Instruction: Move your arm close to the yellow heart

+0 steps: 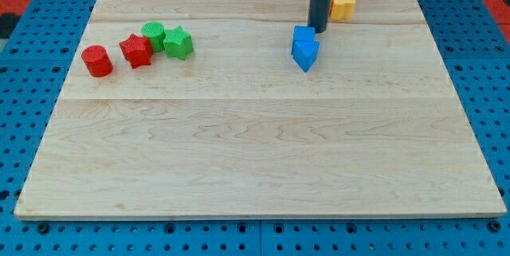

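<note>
The yellow heart (344, 5) lies near the view's top edge of the wooden board (255, 144), right of centre, partly hidden behind my rod. My tip (318, 30) rests on the board just left of and below the yellow heart, close to it. Two blue blocks touch each other just below the tip: a blue cube-like block (303, 35) and a blue pointed block (306, 54).
At the view's left stand a red cylinder (97, 61), a red star (136, 50), a green cylinder (154, 35) and a green star (178, 43), clustered together. A blue perforated table surrounds the board.
</note>
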